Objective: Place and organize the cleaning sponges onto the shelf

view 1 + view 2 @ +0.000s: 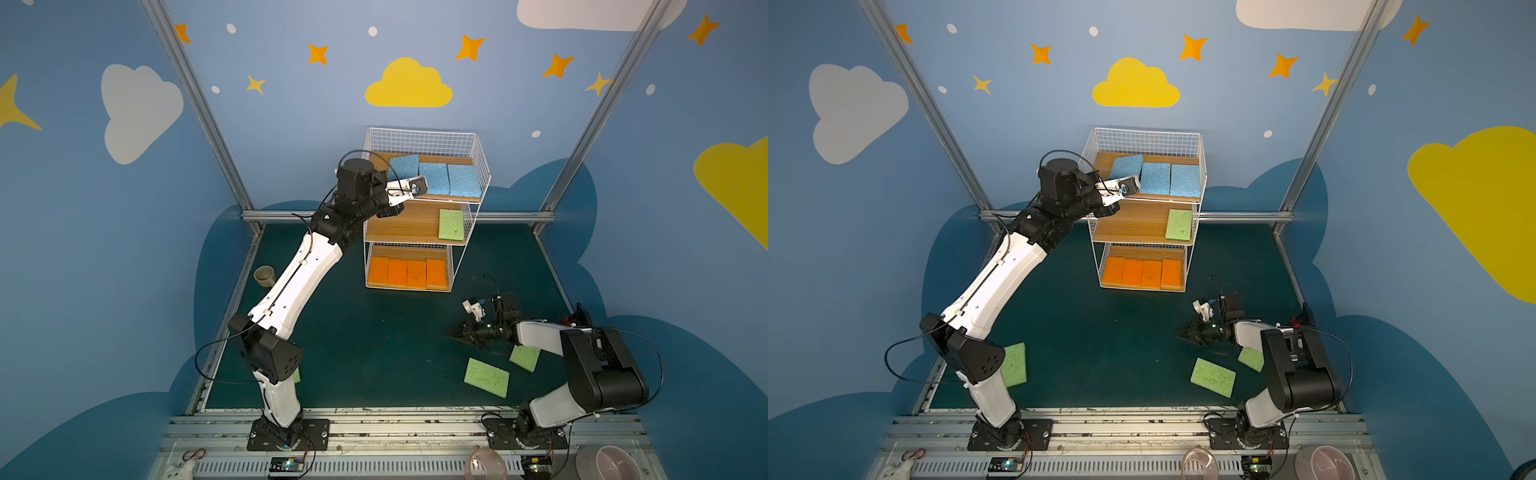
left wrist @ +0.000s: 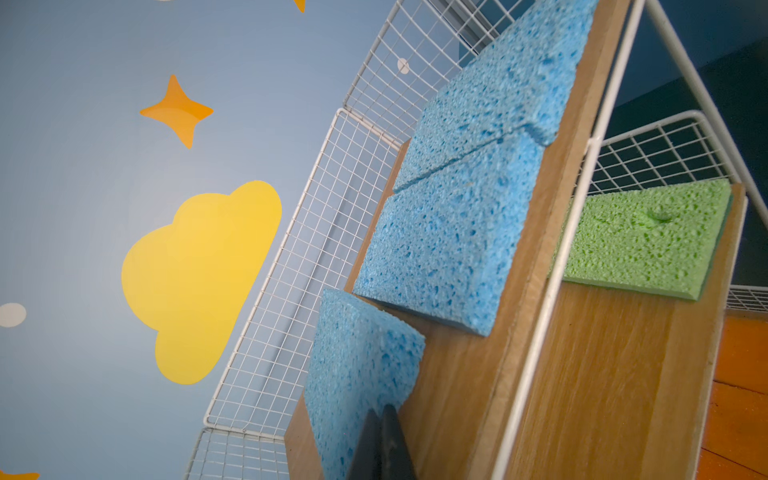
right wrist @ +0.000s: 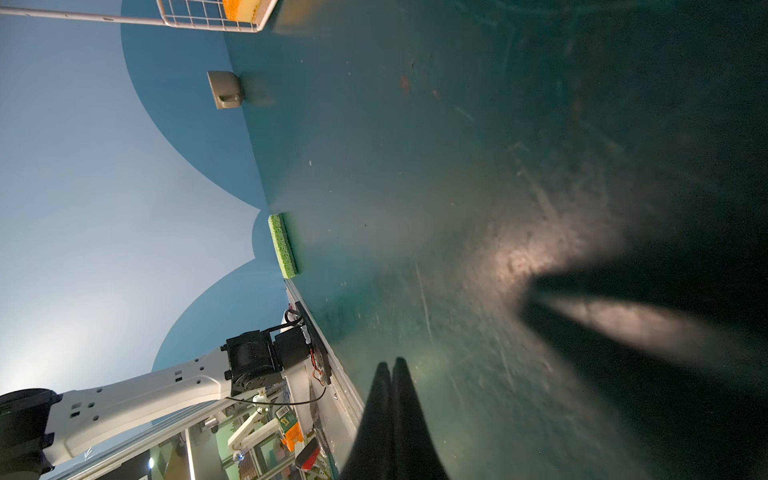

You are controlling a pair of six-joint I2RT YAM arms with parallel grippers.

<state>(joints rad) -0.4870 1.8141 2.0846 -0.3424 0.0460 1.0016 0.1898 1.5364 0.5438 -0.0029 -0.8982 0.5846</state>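
Both top views: the shelf (image 1: 399, 226) stands at the back of the surface (image 1: 374, 345). Bottom tier: four orange sponges (image 1: 409, 273) in a neat row. Mid tier: one shelved green sponge (image 1: 451, 224) at the right end, rest bare. Top tier: three blue. The two squared blue sponges (image 1: 451, 179) lie side by side, while the skewed blue sponge (image 1: 405, 165) sits crooked at the left end, where the left arm (image 1: 299, 274) reaches in. Not yet shelved: the front green sponge (image 1: 486, 377) and the half-hidden green sponge (image 1: 525, 358) by the right arm, plus the left-side green sponge (image 1: 1014, 365) near the left arm's base. The right gripper (image 1: 451, 332) sits low over the surface near the first two, touching neither afaict.

Left wrist: the left gripper (image 2: 382, 415) has its fingers pressed together w/ nothing between them. The tips are at the near edge of the skewed blue sponge; contact or just short, can't tell. That sponge looks propped rather than flat on the board.

Right wrist: the right gripper is closed tight too, empty, just above the surface.

Step in hand, imo: squaring that blue sponge w/ the closed tips as a pusher.
- Push low on its edge, slowly, so the tips don't ride up over the soft foam.
- Aim the push to rotate it parallel to its neighbours w/o shoving them.
- Keep the tips clear of the wire grid.
- Check it has dropped flat before backing out.
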